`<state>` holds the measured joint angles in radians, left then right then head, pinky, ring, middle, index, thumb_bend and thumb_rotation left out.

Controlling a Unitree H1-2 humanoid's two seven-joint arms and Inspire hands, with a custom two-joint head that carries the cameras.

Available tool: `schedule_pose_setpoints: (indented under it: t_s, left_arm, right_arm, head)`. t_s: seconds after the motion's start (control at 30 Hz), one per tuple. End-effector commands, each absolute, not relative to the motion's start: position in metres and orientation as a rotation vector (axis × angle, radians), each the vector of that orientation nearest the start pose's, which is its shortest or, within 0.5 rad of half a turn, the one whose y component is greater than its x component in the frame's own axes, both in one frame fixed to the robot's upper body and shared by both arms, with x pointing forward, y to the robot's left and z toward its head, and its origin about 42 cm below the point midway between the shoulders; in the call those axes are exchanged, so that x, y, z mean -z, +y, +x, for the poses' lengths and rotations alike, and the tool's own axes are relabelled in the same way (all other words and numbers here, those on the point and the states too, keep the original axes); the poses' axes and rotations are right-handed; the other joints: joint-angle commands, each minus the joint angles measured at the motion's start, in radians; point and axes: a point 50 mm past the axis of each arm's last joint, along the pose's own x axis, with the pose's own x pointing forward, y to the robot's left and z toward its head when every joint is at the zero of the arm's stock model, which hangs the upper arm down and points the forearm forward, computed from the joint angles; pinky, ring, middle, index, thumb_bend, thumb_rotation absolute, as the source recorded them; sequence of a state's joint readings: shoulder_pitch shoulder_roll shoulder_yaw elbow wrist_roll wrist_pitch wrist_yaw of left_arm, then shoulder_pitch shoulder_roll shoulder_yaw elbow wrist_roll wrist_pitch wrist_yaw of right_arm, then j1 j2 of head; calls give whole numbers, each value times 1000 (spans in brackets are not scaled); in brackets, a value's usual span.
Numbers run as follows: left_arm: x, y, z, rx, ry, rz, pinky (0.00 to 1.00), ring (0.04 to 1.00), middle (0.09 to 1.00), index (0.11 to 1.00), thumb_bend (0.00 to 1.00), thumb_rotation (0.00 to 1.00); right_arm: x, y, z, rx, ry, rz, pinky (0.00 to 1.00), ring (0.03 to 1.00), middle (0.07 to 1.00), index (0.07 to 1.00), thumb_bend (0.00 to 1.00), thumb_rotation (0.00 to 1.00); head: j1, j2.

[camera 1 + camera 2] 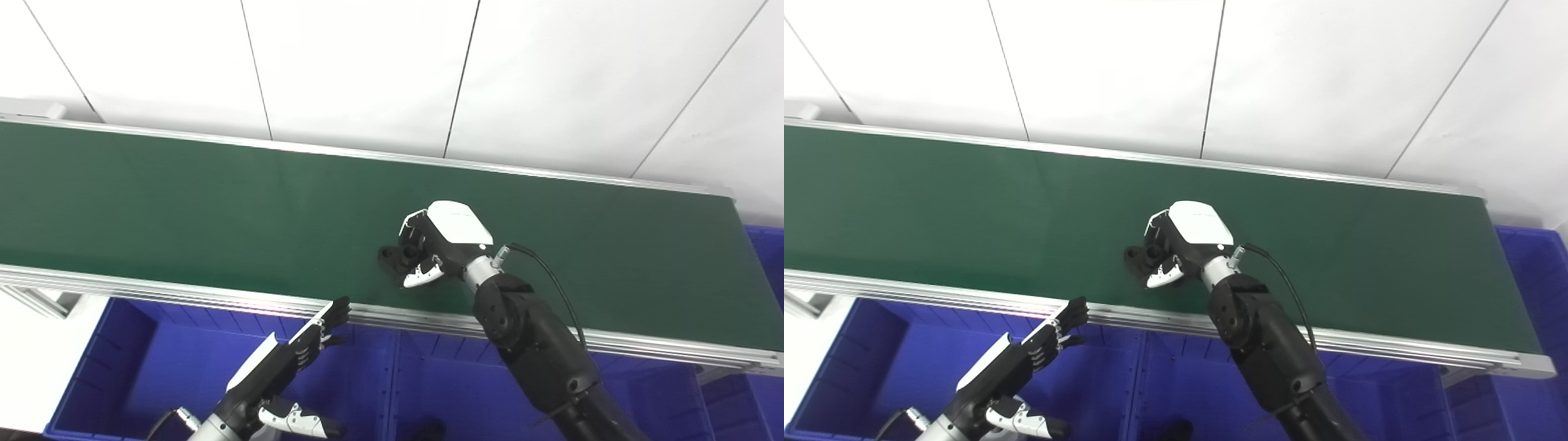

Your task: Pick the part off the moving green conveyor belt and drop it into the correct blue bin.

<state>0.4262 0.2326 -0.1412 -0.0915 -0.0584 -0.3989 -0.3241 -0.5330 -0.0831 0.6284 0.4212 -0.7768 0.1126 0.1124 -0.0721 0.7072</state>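
A small black part [389, 255] lies on the green conveyor belt [184, 208], near its front edge and a little right of the middle. My right hand [438, 242] is down on the belt with its fingers and thumb curled around the part, whose left end sticks out past the fingers. It also shows in the right eye view [1136, 256]. My left hand [294, 352] is open with fingers straight, hovering empty below the belt's front rail above a blue bin [171, 361].
Blue bins stand in a row under the belt's front rail [465, 398], with another at the belt's right end [765, 251]. A dark object [429, 429] lies in a bin at the bottom edge. A white wall is behind the belt.
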Motion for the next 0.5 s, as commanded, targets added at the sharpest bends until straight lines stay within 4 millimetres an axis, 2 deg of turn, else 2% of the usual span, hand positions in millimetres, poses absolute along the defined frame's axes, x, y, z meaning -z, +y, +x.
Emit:
schedule_pose_setpoints:
  t_s: [0.0,0.13,0.27,0.47]
  left_arm:
    - [-68,247,125,426,-68,127,893,990,1000,1000,700,339]
    - [-68,246,125,428,-67,130,879,990,1000,1000,702,349]
    - [-68,246,125,429,-67,133,882,992,1000,1000,707,352]
    - [-70,247,126,421,-63,136,876,989,1000,1000,722,355]
  right_arm:
    - [-139,-49,397,-642,-248,-1179,347,416,500,502,517,0]
    - [-145,-51,395,-633,-259,-1159,368,424,518,493,516,0]
    - [-157,-56,384,-599,-308,-1110,378,439,515,485,516,0]
    - [-192,-68,355,-540,-371,-1069,416,476,498,475,515,0]
  head:
    - [0,1]
    - [1,5]
    - [-2,8]
    - [-5,11]
